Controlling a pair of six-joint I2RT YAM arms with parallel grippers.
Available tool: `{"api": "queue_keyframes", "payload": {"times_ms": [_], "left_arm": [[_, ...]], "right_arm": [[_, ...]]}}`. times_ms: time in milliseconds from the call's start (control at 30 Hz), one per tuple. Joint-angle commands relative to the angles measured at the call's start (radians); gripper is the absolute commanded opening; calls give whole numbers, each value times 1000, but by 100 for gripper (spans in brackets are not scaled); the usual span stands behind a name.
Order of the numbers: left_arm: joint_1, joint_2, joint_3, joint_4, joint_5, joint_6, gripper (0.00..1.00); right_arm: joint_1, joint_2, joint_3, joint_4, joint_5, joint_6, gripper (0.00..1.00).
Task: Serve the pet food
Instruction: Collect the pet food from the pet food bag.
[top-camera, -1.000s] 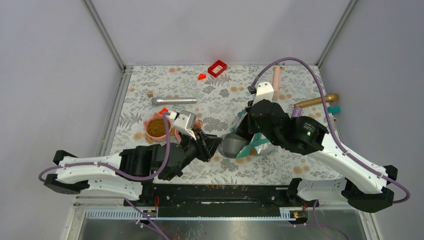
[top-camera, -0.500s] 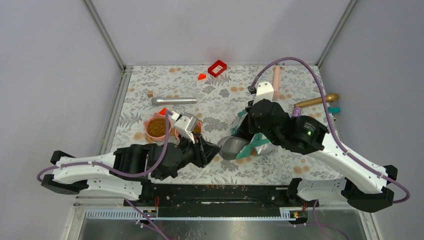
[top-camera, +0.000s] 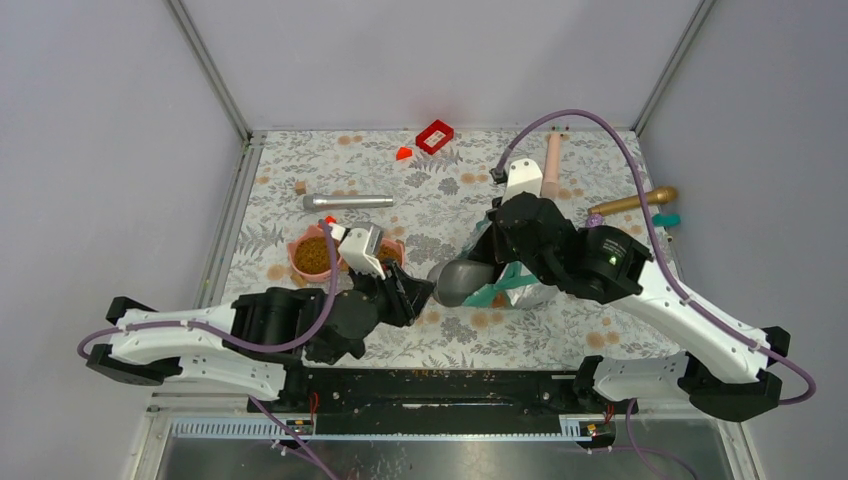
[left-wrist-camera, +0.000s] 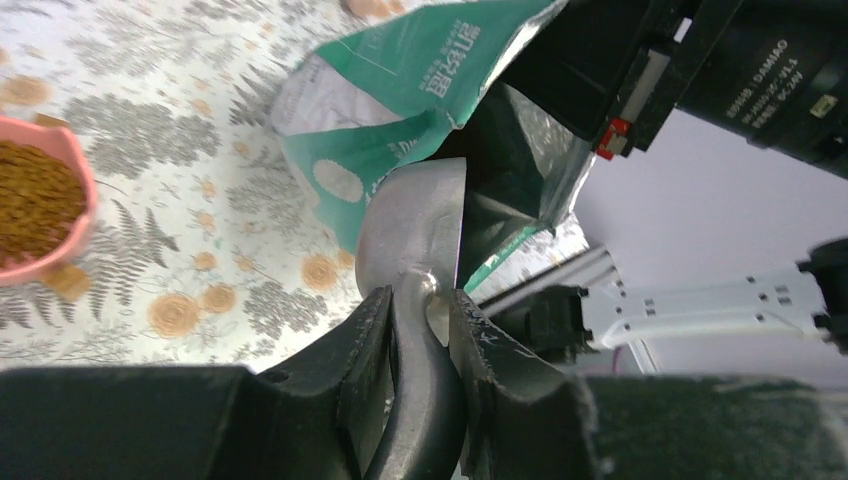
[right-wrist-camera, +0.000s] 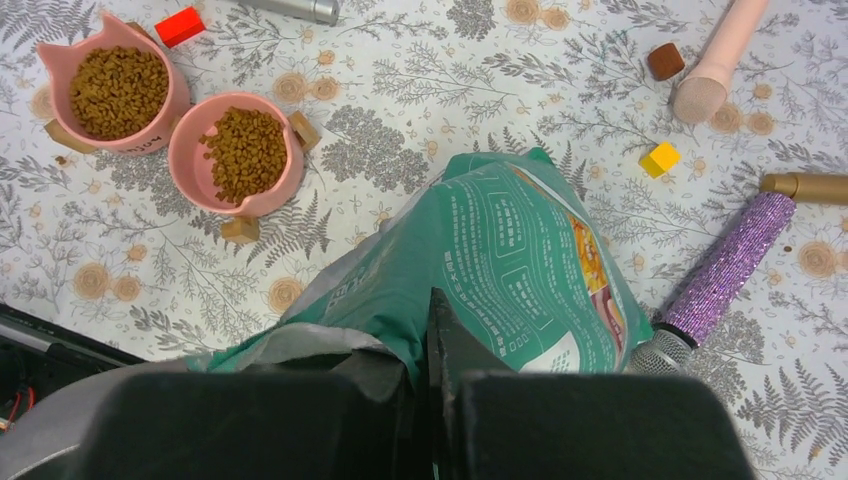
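From above, we see the left pincer (top-camera: 418, 290) clamped on the handle of a grey scoop (top-camera: 458, 280). The scoop's bowl sits at the mouth of the teal pouch (top-camera: 505, 290), which is held up above the floral table (top-camera: 450, 190). The right pincer (top-camera: 488, 255) is pinched together on the pouch's top edge.

In the left wrist view, we find the scoop's handle squeezed between both fingers.

In the right wrist view, pet food (right-wrist-camera: 115, 88) fills two pink bowls (right-wrist-camera: 185, 160) left of the pouch.
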Motion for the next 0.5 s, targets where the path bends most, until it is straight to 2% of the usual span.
{"api": "queue_keyframes", "payload": {"times_ms": [0,133,233,333,467], "left_arm": [[-2,98,161,-209,-260,-136,0],[-2,238,356,-534,-350,-399,0],[10,307,436,-662,-368,-545,0],[68,334,438,-678,-294,-583,0],[154,338,394,-639,-165,-578,0]], "right_arm": [[-14,60,135,99,44,-15,0],[9,160,224,65,94,-32,0],[73,202,244,102,178,-55,0],[140,230,243,166,249,-87,0],[176,290,280,152,306,-82,0]]}}
